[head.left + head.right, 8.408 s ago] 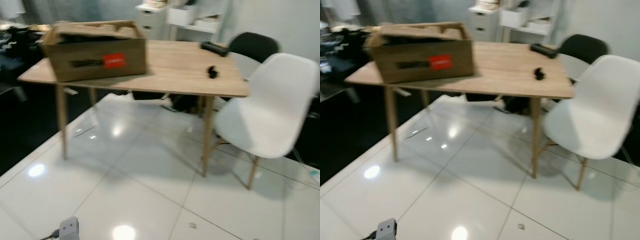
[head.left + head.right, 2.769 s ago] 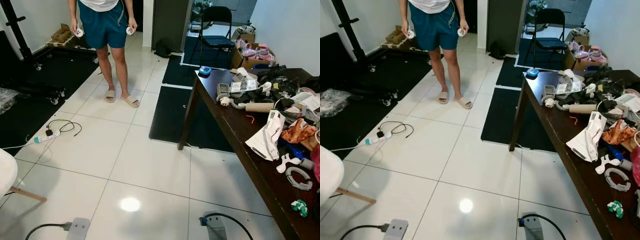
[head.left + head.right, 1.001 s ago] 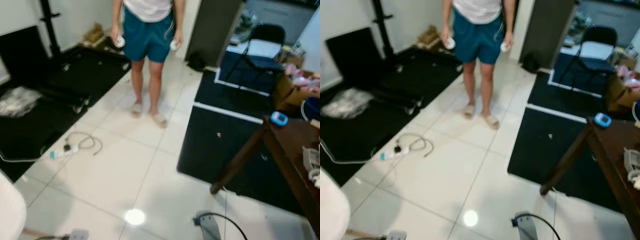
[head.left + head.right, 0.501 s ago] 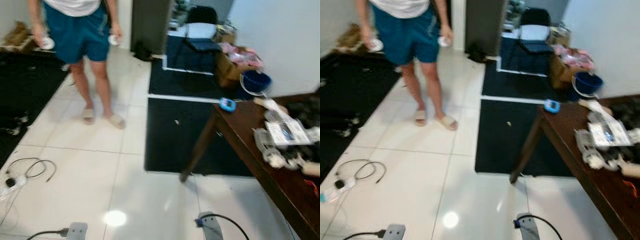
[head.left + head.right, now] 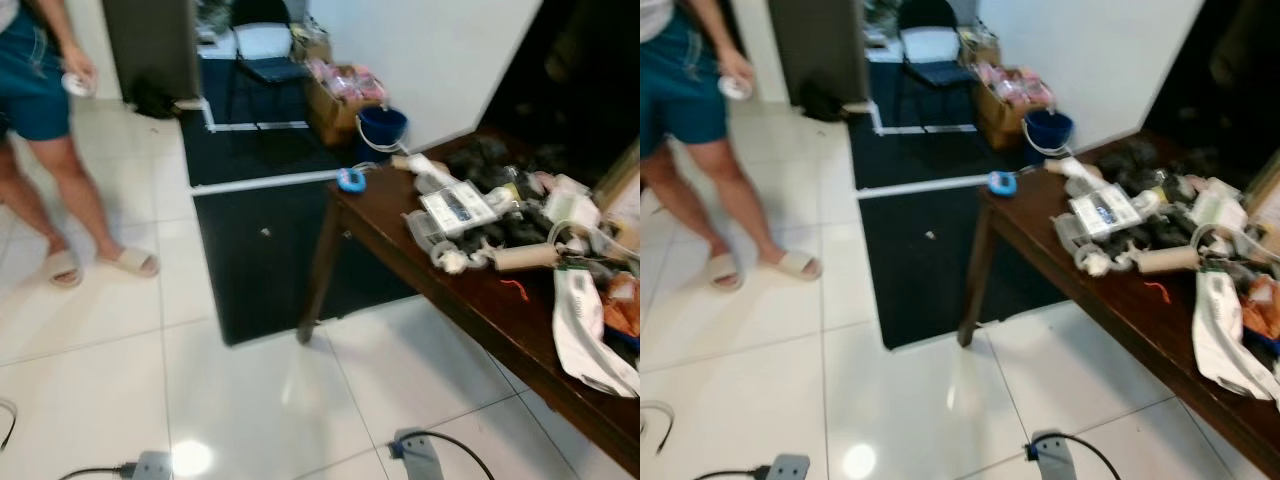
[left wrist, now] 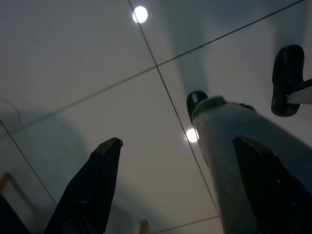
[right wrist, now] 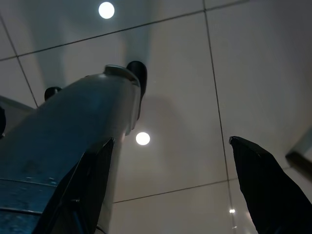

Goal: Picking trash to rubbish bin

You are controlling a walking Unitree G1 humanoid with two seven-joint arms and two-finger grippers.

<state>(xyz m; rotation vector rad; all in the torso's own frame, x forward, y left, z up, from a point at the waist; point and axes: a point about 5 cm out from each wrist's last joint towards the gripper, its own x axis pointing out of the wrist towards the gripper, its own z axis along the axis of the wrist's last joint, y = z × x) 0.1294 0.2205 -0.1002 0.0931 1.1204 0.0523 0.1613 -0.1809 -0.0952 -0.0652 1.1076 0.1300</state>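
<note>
While the head camera is swinging further to the right than half a second ago, the dark wooden table (image 5: 470, 300) is sliding toward the middle of the picture and the person (image 5: 685, 110) in teal shorts and sandals is drifting out to the left edge, one hand holding a small white controller (image 5: 735, 87); this is the camera turning, not the things moving. The floor is glossy white tile (image 5: 100, 390), with a black mat (image 5: 260, 230) stretching beside the table's near leg. Further back a black folding chair (image 5: 262, 45) is standing near a cardboard box of pink things (image 5: 340, 88) and a blue bucket (image 5: 382, 126) against the white wall. The table is running diagonally from its far corner, where a small blue round object (image 5: 350, 180) is sitting, down toward the right edge. Its top is carrying a clutter of trash: a clear packet with a printed label (image 5: 458, 208), a cardboard tube (image 5: 525, 258) lying with its long axis roughly across the table, and a crumpled white bag (image 5: 588, 335) stretching along the near edge. In the wrist views, the left gripper (image 6: 178, 183) and right gripper (image 7: 170, 178) are hanging over the tiles, each with its fingers spread wide and gripping nothing.
</note>
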